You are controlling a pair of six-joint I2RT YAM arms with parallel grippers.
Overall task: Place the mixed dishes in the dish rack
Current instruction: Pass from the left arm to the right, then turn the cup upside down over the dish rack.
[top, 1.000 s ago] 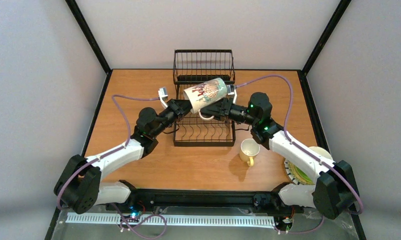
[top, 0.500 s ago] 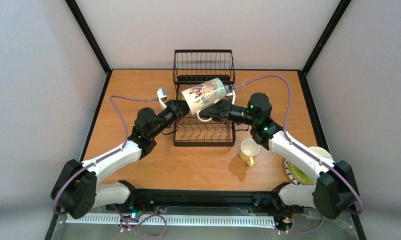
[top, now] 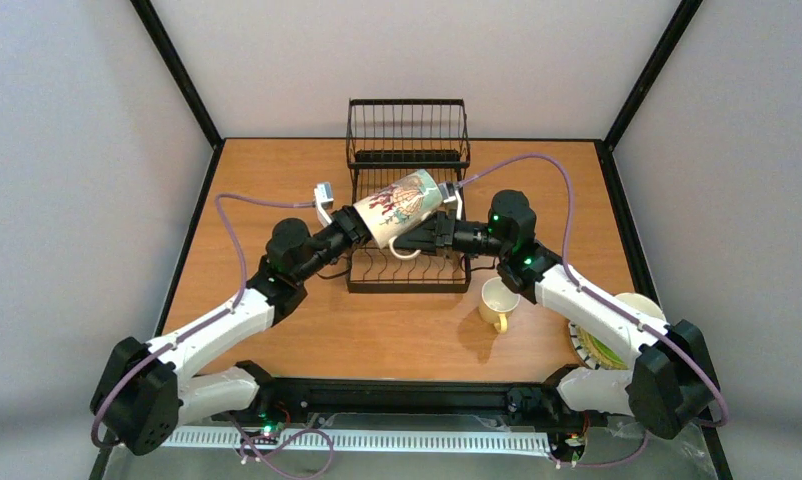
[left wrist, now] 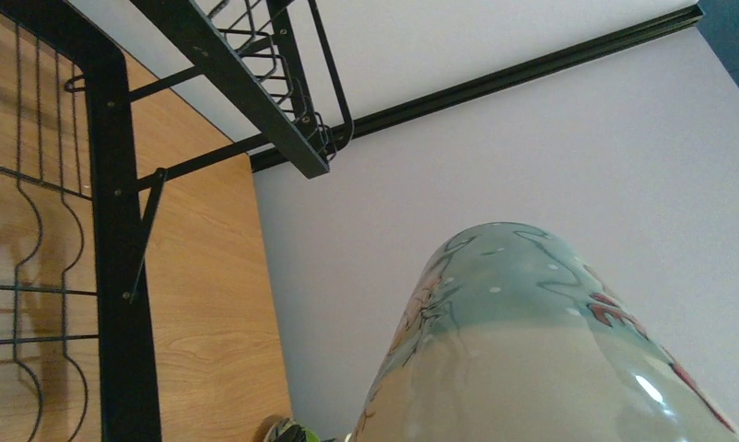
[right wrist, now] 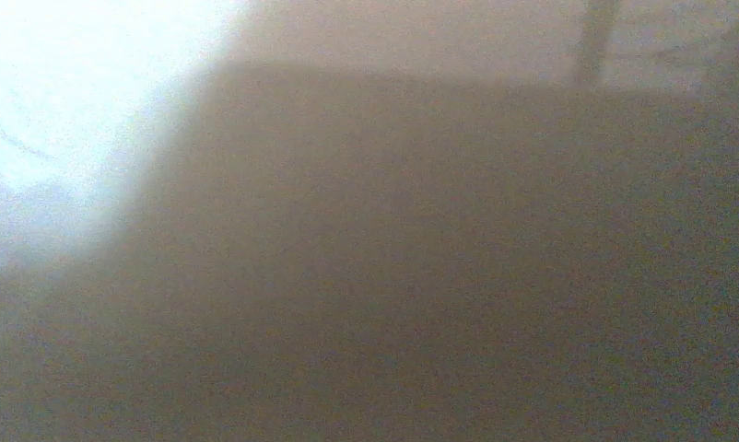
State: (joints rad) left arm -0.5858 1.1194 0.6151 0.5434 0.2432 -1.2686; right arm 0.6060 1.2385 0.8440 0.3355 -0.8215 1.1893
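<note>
The white mug (top: 402, 203) hung tilted above the dish rack (top: 408, 268). The right pincer (top: 420, 239) was clamped beside its handle. The left pincer (top: 360, 223) met its lower end, its spread impossible to tell.

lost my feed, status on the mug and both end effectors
Left end effector at base of white mug, right end effector at its handle side; grips unclear. Mug aloft, tilted, over dish rack. Slots below look bare.
</note>
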